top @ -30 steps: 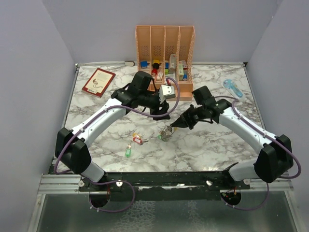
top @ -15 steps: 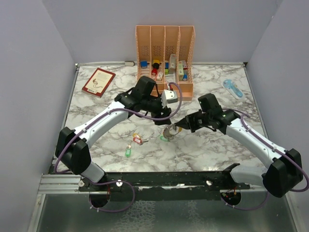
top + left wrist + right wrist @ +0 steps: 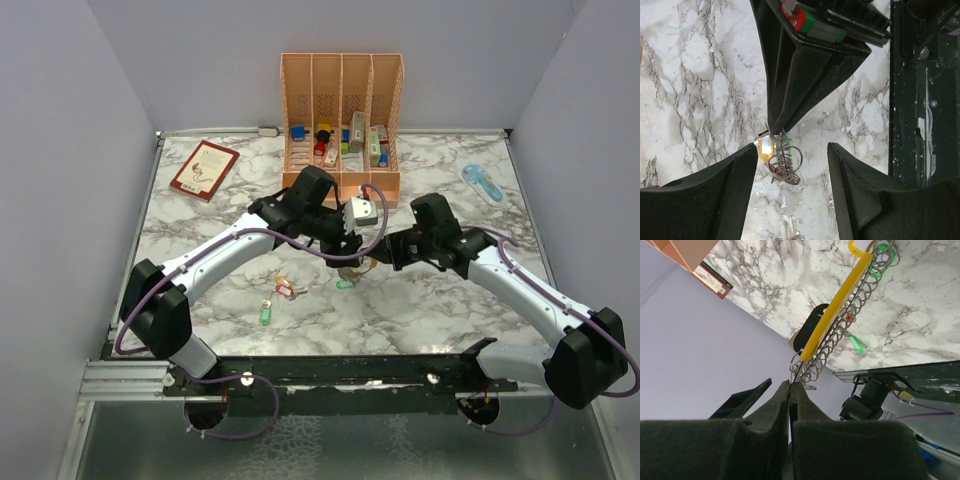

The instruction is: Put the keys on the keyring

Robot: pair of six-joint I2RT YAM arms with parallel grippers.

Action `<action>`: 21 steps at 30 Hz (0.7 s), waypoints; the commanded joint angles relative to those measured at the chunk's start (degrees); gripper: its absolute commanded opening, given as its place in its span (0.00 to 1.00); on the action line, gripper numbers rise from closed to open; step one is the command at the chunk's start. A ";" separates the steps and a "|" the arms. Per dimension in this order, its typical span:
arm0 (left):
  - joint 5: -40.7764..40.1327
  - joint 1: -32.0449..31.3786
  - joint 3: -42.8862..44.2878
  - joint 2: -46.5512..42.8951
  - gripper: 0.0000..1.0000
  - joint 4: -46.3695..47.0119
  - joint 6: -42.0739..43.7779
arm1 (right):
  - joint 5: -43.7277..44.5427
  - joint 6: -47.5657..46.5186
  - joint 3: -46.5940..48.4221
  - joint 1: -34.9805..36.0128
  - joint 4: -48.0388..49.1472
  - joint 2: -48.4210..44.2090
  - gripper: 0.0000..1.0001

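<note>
The keyring [image 3: 786,164] dangles from the tip of the right gripper [image 3: 790,385], jaws clamped tight on the wire, with a yellow tag [image 3: 765,149] hanging alongside. And here's the move: the left gripper [image 3: 786,150] has eased down a little in the last second and now straddles the ring, jaws spread wide, gripping nothing. That looks like a hand-over from the right gripper to the left. The red-tagged key [image 3: 286,291] and green-tagged key [image 3: 265,315] lie loose on the table [image 3: 450,310], apart from the ring.
</note>
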 commanded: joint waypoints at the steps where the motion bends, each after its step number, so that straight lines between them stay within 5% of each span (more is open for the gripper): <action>1: -2.75 -0.14 -1.98 0.26 0.61 0.77 1.97 | 0.55 1.73 -0.60 -0.27 3.37 -1.93 0.01; 21: -4.46 -0.15 -2.80 2.08 0.59 5.85 1.44 | -3.02 3.97 -4.20 -0.28 7.58 -4.74 0.01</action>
